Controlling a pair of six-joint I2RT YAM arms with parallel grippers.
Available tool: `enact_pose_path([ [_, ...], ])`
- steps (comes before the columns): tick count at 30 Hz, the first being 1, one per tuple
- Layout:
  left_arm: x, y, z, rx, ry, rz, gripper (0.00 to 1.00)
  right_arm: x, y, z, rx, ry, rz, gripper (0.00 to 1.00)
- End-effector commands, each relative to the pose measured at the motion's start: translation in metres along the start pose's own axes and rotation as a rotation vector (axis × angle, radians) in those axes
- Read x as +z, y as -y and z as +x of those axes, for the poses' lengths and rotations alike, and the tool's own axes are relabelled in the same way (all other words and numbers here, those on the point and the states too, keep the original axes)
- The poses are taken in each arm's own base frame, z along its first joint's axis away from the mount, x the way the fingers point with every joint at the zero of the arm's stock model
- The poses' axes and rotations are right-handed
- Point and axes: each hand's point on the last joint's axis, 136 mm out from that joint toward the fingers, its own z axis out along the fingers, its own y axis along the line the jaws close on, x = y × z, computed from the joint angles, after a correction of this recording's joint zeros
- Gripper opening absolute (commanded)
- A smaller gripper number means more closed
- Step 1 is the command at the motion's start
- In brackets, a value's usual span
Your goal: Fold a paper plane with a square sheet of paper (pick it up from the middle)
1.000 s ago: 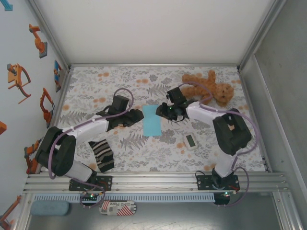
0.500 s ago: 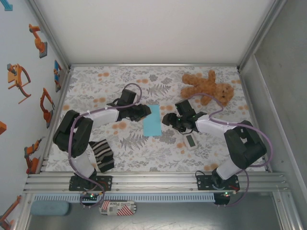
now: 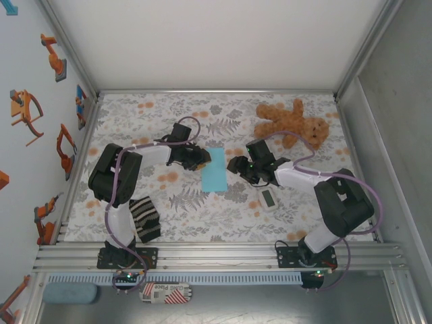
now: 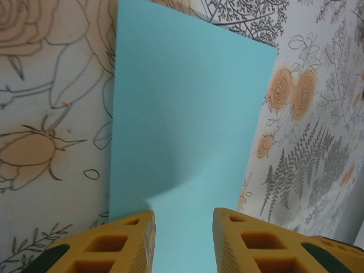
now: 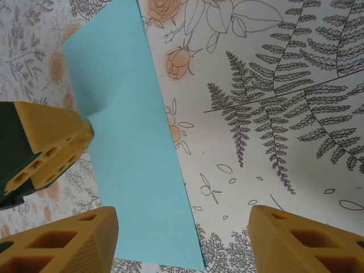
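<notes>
The light-blue sheet of paper [image 3: 215, 169] lies flat on the flowered table as a narrow folded oblong, not a dart. My left gripper [image 3: 200, 158] reaches in over its left long edge. In the left wrist view its yellow fingers [image 4: 122, 244] stand a little apart above the paper [image 4: 187, 114], and nothing is pinched between them. My right gripper [image 3: 236, 166] is just off the right long edge. It is wide open [image 5: 185, 244], with one finger over the paper [image 5: 125, 142] and the other over bare table. The left gripper's fingertip [image 5: 54, 139] rests at the left long edge.
A brown teddy bear [image 3: 293, 123] lies at the back right. A small white gadget [image 3: 268, 198] sits beside the right arm's forearm. A black-and-cream striped cloth [image 3: 143, 219] lies near the left arm's base. Metal rails frame the table.
My right gripper has let go of the paper's right edge, opened and drawn back slightly. My left gripper has moved right, over the paper's left edge, as its arm folded up.
</notes>
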Motion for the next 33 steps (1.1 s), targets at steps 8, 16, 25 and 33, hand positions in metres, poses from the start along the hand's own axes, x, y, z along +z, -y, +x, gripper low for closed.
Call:
enact_pose_path([
  [8,0.009,-0.026,0.013,0.006,-0.057,-0.084,0.3,0.011,-0.007,0.002,0.011,-0.037,-0.043,0.55],
  [16,0.012,-0.046,0.016,-0.043,-0.06,-0.161,0.3,0.017,-0.003,0.033,0.043,-0.138,-0.087,0.53],
  [25,0.014,-0.056,0.02,-0.08,-0.07,-0.199,0.3,0.028,-0.001,0.051,0.056,-0.192,-0.073,0.45],
  [33,0.015,-0.058,0.022,-0.08,-0.082,-0.196,0.31,0.031,0.01,0.062,0.055,-0.202,-0.013,0.4],
])
